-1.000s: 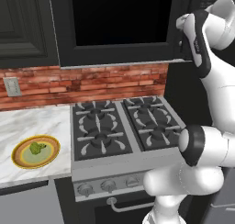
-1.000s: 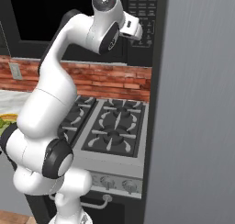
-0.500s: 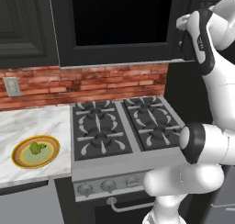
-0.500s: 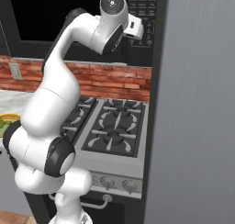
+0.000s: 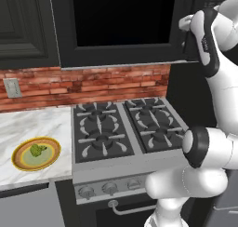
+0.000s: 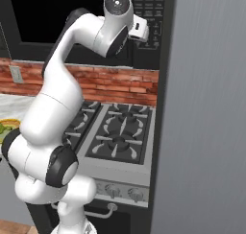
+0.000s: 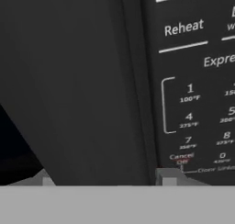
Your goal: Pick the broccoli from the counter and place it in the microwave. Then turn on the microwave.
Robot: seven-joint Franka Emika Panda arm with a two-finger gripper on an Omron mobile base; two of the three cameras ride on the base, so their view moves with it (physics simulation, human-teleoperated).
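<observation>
Hand view places the camera hard against the microwave (image 7: 92, 81), at the seam between the dark door and the button panel (image 7: 197, 99), where "Reheat" and the number keys read clearly. The 2 fingertips (image 7: 169, 176) show as grey stubs at the lower edge, one on the door side and one below the "Cancel" key, set apart with the dark door handle between them; whether they are closing cannot be told from these pictures.

Left base view shows the broccoli (image 5: 38, 150) lying on a yellow-rimmed plate (image 5: 18, 164) on the counter (image 5: 32, 123), left of the gas stovetop (image 5: 125, 128) and well apart from the arm. It has not been picked up.

Right base view shows the arm raised high, with the gripper (image 6: 144, 32) held at the panel edge of the microwave, whose door appears shut.

Judgement: the hand sits at the door seam most likely to open the door, a necessary step before any food goes inside. The risk is a fingertip pressing a key instead of catching the door edge.
</observation>
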